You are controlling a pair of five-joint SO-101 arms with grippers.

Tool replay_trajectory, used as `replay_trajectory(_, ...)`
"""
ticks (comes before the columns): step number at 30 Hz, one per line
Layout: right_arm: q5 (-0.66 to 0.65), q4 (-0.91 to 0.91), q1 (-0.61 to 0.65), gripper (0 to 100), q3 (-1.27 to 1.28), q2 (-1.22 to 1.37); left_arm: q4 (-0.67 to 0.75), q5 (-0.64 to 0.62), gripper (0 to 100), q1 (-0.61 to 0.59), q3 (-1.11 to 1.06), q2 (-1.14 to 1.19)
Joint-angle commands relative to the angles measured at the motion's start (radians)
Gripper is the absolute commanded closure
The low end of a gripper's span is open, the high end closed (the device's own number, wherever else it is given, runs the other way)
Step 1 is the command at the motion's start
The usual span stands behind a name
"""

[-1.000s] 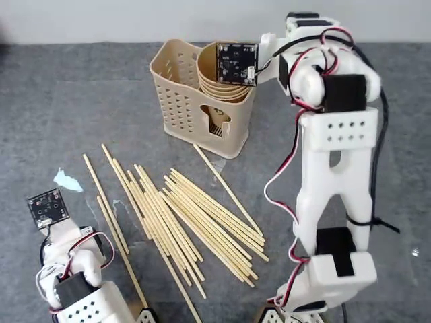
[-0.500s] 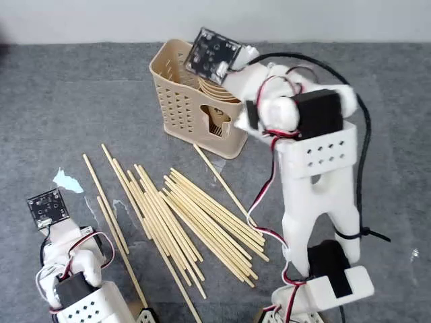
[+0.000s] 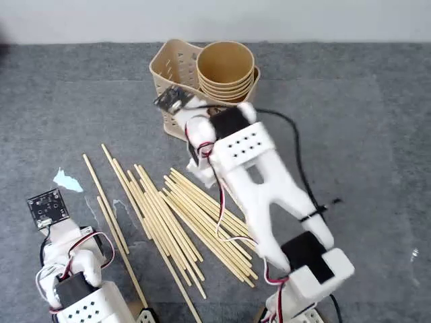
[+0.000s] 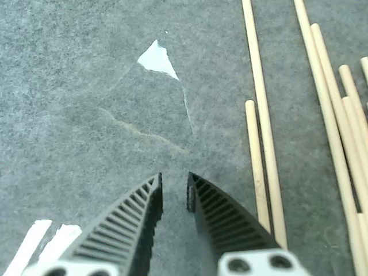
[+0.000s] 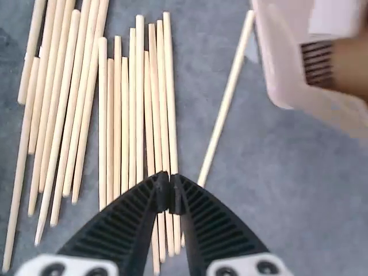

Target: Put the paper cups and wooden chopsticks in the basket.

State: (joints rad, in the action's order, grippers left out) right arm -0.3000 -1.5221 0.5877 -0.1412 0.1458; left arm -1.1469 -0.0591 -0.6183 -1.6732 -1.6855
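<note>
Stacked paper cups (image 3: pixel 225 70) sat inside the basket (image 3: pixel 174 74); wooden chopsticks (image 3: pixel 175 215) lay spread on the table (image 3: pixel 377 134) in front of the basket.

Right gripper (image 5: pixel 168 194) fingertips pressed together, over the near ends of the wooden chopsticks (image 5: pixel 129 109) lying side by side on grey mat (image 5: pixel 287 190). Single chopstick (image 5: pixel 225 103) lies apart, just beside basket (image 5: pixel 287 86) corner.
</note>
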Motion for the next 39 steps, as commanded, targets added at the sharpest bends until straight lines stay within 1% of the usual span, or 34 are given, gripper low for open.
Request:
replay_trajectory(1,0.011,0.124,0.045,90.8,0.037,0.045,0.005,0.006,92,-0.006,0.015,-0.003)
replay_trajectory(3,0.011,0.16,0.059,84.9,0.046,0.097,0.005,0.006,92,-0.006,0.015,-0.003)
replay_trajectory(5,0.011,0.199,0.065,82.1,0.044,0.154,0.005,0.006,92,-0.006,0.015,-0.003)
replay_trajectory(10,0.003,0.328,0.059,82.2,0.044,0.294,0.005,0.006,92,-0.006,0.015,-0.003)
replay_trajectory(16,0.003,0.38,0.062,82.3,0.043,0.38,0.005,0.006,92,-0.006,0.015,-0.003)
replay_trajectory(19,0.003,0.378,0.062,83.9,0.043,0.394,0.005,0.006,92,-0.006,0.015,-0.003)
replay_trajectory(23,0.002,0.378,0.067,97.8,0.043,0.41,0.005,0.006,92,-0.006,0.015,-0.003)
replay_trajectory(24,0.002,0.378,0.067,99.6,0.043,0.41,0.005,0.006,92,-0.006,0.015,-0.003)
replay_trajectory(26,0.002,0.375,0.067,97.0,0.043,0.412,0.005,0.006,92,-0.006,0.015,-0.003)
replay_trajectory(29,0.002,0.374,0.068,99.1,0.044,0.412,0.005,0.006,92,-0.006,0.015,-0.003)
replay_trajectory(32,0.002,0.36,0.081,99.1,0.043,0.403,0.005,0.006,92,-0.006,0.015,-0.003)
replay_trajectory(39,0.003,0.143,0.105,99.1,-0.098,0.28,0.005,0.006,92,-0.006,0.015,-0.003)
